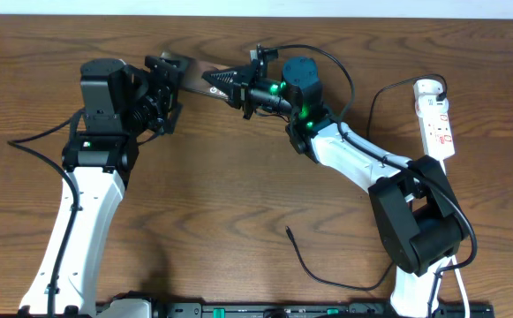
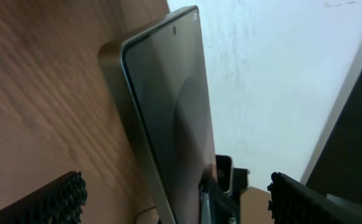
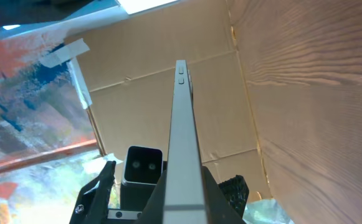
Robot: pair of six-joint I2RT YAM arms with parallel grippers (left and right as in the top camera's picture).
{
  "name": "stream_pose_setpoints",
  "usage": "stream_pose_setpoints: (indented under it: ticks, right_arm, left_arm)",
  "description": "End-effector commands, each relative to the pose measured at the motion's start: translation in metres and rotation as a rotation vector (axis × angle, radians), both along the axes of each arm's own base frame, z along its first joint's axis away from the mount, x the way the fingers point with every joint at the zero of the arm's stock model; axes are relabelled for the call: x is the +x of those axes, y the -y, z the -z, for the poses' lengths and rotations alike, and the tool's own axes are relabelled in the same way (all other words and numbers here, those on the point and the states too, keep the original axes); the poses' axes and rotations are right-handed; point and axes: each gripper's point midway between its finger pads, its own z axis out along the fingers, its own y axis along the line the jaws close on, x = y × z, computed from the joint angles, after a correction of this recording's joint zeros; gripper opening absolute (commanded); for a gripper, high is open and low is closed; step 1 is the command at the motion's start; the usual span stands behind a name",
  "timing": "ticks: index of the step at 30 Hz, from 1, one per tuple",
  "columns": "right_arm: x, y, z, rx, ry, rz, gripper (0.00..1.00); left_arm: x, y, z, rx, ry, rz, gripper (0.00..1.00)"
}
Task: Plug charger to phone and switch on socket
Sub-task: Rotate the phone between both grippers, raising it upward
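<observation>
Right tool [image 3: 182, 199] clamped on phone [image 2: 168, 93], held screen-up. Left tool [image 2: 177, 193] wide open (phone ahead, between its fingers, untouched). Charger tip [image 1: 289, 232] on bench [image 1: 230, 185], well apart from both tools.

- The phone [image 1: 196, 72]: bronze-brown body, dark screen.
- The socket [image 1: 436, 119], far right: white with red marks.
- The charger [image 1: 291, 238]: black.
- The table [image 1: 238, 177]: brown wood grain.
- My left arm [image 1: 88, 212] and right arm [image 1: 353, 159]: white with black joints; green lights on my right.

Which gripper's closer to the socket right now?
Right. The right gripper, clamped on the phone, sits mid-table, left of the socket; the left gripper is farther off, past the phone.
</observation>
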Motion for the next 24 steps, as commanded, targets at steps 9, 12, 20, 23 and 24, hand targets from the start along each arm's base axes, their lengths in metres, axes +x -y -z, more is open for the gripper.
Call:
stream_pose_setpoints:
  ticks: [9, 12, 20, 23, 24]
  right_arm:
    - [-0.008, -0.013, -0.014, 0.049, -0.027, -0.01, 0.01]
    - [-0.012, -0.017, -0.019, 0.065, -0.011, -0.021, 0.01]
    - [-0.021, -0.025, -0.023, 0.08, -0.01, -0.044, 0.01]
    - [-0.021, -0.025, -0.024, 0.082, -0.007, -0.045, 0.01]
    - [-0.021, -0.025, -0.024, 0.081, -0.007, -0.047, 0.01]
  left_arm:
    - [0.008, -0.014, -0.013, -0.091, -0.013, -0.155, 0.84]
    - [0.008, -0.014, -0.012, -0.089, -0.014, -0.157, 0.76]
    - [0.008, -0.014, -0.011, -0.085, -0.016, -0.156, 0.5]
    - [0.009, -0.014, -0.009, -0.081, -0.02, -0.154, 0.45]
    - [0.009, -0.014, -0.008, -0.081, -0.021, -0.154, 0.45]
